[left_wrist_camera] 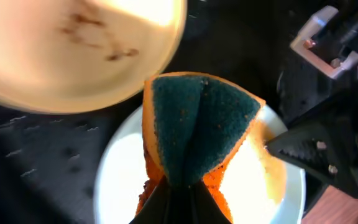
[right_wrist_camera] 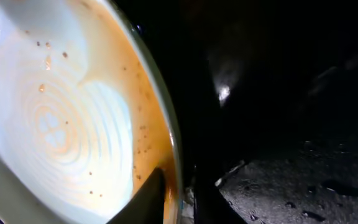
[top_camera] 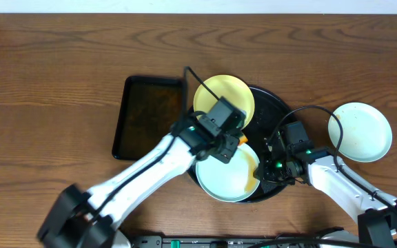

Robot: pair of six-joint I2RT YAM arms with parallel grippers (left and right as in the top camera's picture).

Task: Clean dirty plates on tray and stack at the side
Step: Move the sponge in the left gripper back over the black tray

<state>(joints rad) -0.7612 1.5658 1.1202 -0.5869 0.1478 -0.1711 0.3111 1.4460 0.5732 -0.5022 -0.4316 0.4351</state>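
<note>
Roughly central on the table [top_camera: 60,55], on the round black tray [top_camera: 269,103]: yellow plate [top_camera: 224,100] at the far-left rim, mint plate [top_camera: 226,182] at the near edge, the gap between them hidden. Off the tray, to the right on bare wood: second mint plate [top_camera: 359,131], well apart. Just left of the tray: oblong tray [top_camera: 150,117], black. Wide open wood along the far side and left; little room between the two arms. Above the mint plate, left claw [left_wrist_camera: 179,199] clenched on a folded sponge [left_wrist_camera: 197,124], rough teal face over crumbly orange foam. Glossy, shallow plates; orange-brown film along the mint plate's right side, brown specks on the yellow. At that side, right claw [right_wrist_camera: 179,194] astride the rim, one finger inside, one outside; cannot tell whether pinching or slack. Tray floor in the right wrist view mostly lost in dark; yellow plate blurred in the left wrist view.
</note>
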